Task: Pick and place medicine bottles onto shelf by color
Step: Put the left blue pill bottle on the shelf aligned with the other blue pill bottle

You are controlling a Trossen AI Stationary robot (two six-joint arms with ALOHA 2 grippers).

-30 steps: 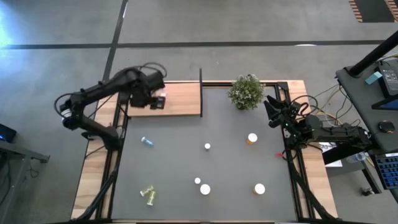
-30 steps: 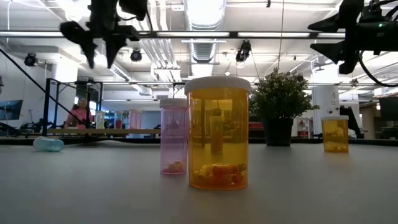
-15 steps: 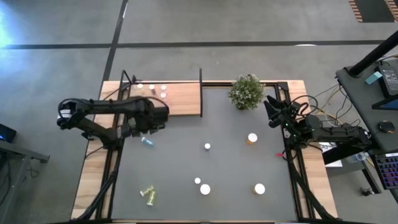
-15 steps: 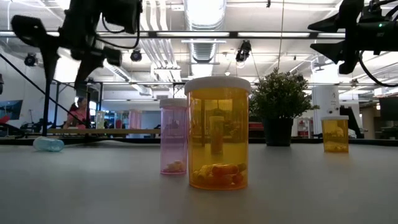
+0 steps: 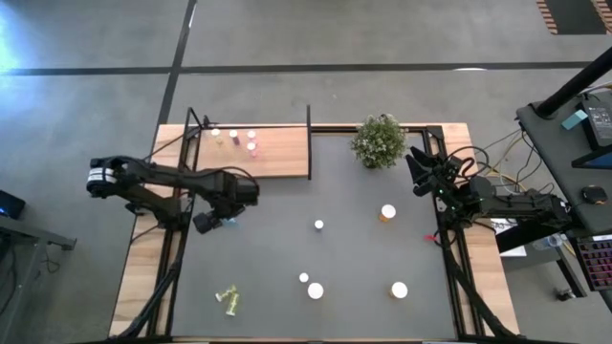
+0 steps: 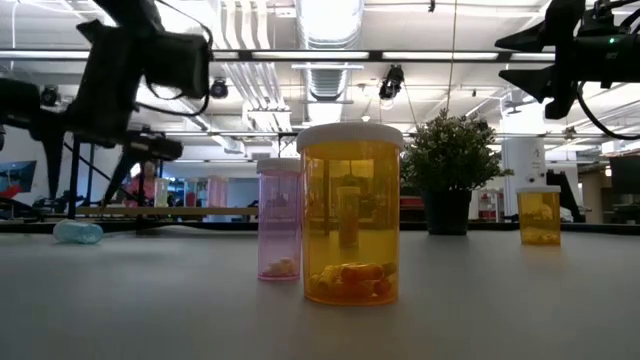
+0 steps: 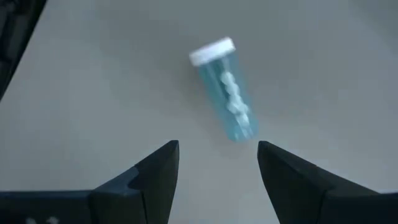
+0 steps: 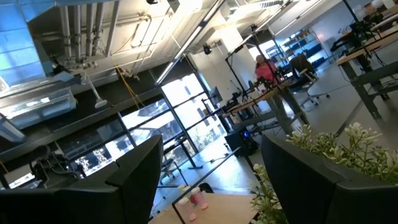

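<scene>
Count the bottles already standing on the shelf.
4, all small and white-capped, clustered at the far left end of the shelf: one nearest the corner post, one beside it, two pink farthest right.

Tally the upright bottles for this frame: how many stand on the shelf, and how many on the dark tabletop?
Shelf bottles, upright: 4
Tabletop bottles, upright: 5
Total: 9

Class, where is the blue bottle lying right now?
In the high view the blue bottle lies on its side at the table's left, under the left end effector, just below the shelf.
</scene>
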